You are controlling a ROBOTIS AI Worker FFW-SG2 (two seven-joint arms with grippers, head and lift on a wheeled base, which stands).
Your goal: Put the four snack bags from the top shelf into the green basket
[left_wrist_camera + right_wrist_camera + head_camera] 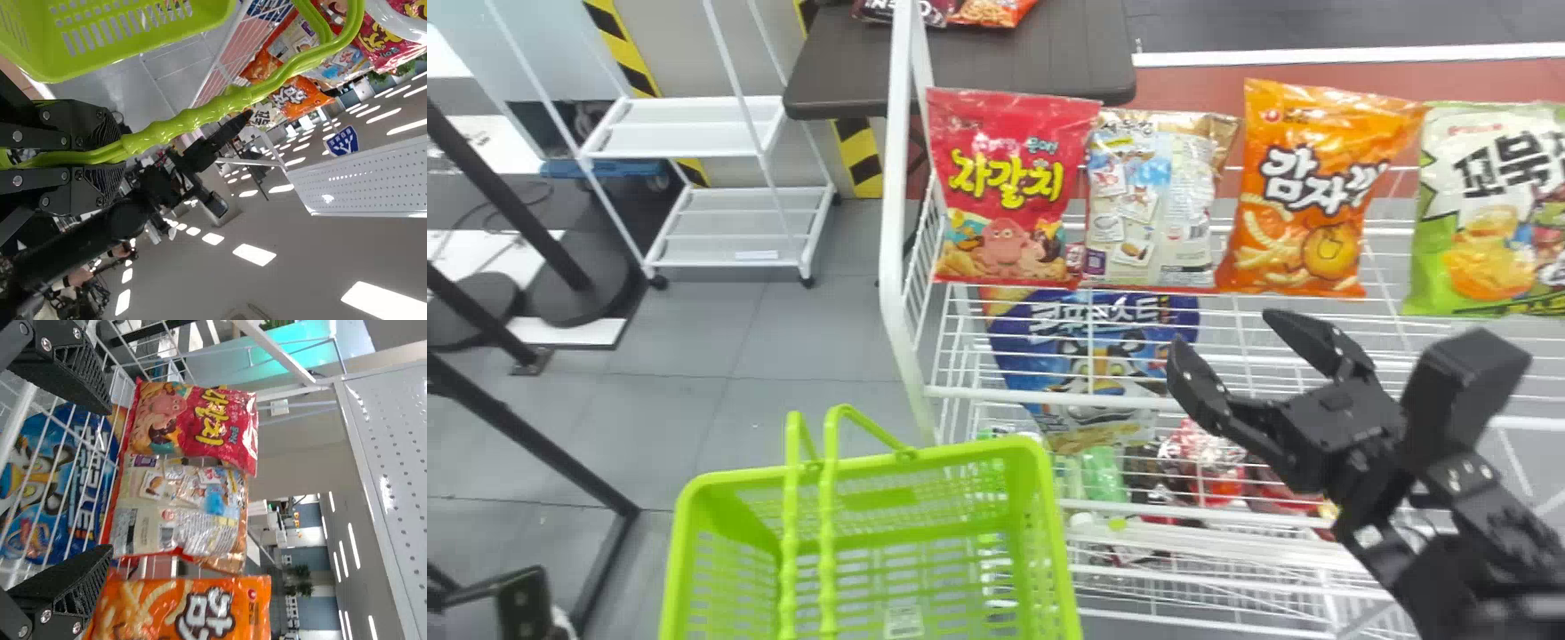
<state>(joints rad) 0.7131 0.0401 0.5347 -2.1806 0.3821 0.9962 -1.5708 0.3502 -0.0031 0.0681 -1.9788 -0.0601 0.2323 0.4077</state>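
Right hand (1220, 329) hangs, fingers apart, near the shelf's front rail (1040, 397), clear of the orange bag (1316, 191).

In the head view, Korean lettering marks the red bag (1009, 187) at twelve o'clock and orange bag (1316, 191) at two. It marks the green bag (1489, 213) near three, blue bag (1098, 356) at four.
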